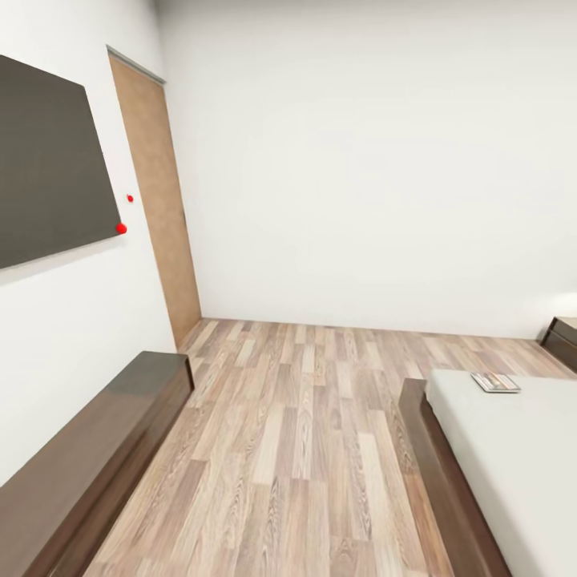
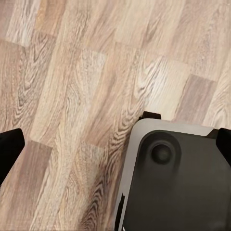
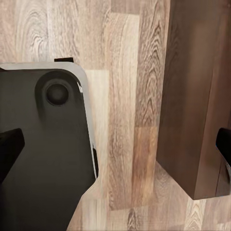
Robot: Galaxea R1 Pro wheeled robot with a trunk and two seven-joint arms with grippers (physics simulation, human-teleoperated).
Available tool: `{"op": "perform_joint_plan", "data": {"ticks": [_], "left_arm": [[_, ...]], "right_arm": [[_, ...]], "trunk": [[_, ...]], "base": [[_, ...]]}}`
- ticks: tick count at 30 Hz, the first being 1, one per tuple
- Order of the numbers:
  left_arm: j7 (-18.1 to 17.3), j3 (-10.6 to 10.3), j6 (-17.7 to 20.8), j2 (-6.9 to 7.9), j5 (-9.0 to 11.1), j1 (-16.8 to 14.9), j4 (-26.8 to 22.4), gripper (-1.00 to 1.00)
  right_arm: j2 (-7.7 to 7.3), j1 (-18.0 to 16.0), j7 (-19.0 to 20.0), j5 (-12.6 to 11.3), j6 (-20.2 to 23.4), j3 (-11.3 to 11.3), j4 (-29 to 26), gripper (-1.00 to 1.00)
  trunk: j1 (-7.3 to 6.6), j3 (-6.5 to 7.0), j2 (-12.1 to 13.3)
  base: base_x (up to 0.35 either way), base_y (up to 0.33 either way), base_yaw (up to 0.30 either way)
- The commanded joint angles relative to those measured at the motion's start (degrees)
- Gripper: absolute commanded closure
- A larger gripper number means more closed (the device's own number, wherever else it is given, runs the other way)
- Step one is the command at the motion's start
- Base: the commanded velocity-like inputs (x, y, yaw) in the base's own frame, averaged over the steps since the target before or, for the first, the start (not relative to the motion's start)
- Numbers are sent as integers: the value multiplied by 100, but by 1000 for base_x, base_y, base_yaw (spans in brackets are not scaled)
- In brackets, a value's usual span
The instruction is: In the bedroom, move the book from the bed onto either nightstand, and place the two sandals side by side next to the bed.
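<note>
The bedroom is seen from the head view, with white walls and a wood plank floor (image 1: 296, 449) running between the furniture. The bed (image 1: 513, 473) is seen at the lower right, its light grey mattress set on a dark brown frame (image 1: 445, 481). The book (image 1: 495, 382) lies flat on the mattress, near the far corner of the bed, close to the edge that faces the open floor. Part of a nightstand (image 1: 562, 338) is seen at the right edge, beyond the bed and just beside it. A long low dark bench (image 1: 88, 465) is set against the left wall. Above it a dark panel (image 1: 48, 164) is mounted on that wall, with 2 small red dots (image 1: 121, 228) near its lower corner. A tan door (image 1: 160, 208) is seen further along the same wall.

In the left wrist view, the left gripper (image 2: 115, 149) is held over the floor (image 2: 72, 96), its 2 dark fingertips spread wide apart with nothing between them; a corner of the robot's dark base (image 2: 178, 178) is seen below it. In the right wrist view, the right gripper (image 3: 115, 149) is likewise spread wide and holds nothing. Below it the base (image 3: 43, 154), a strip of floor (image 3: 122, 120) and a dark brown wooden edge (image 3: 192, 96) are seen; it cannot be told for certain which piece of furniture that edge belongs to
</note>
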Motion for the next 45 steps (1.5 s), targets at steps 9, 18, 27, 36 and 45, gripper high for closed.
{"op": "perform_joint_plan", "data": {"ticks": [9, 18, 27, 36, 45], "left_arm": [[12, -49, -17, 0, 36, -1, 2, -100], [12, -49, -20, 0, 35, -4, 4, -100], [12, -49, -20, 0, 35, -4, 5, -100], [12, -49, -19, 0, 35, -4, 5, -100], [12, -49, -19, 0, 35, -4, 5, -100]], "right_arm": [[2, -5, -2, -17, -27, -13, 5, -100], [3, -5, -2, -17, -27, -13, 5, -100], [0, -5, -2, -17, -27, -13, 5, -100], [-3, -5, -2, -17, -27, -13, 6, -100], [-3, -5, -2, -17, -27, -13, 8, -100]], "trunk": [[7, -13, -12], [7, -13, -12], [7, -13, -12], [7, -13, -12], [7, -13, -12]], "base": [[338, 0, 0], [338, 0, 0], [338, 0, 0], [338, 23, 0], [338, 70, 0]]}}
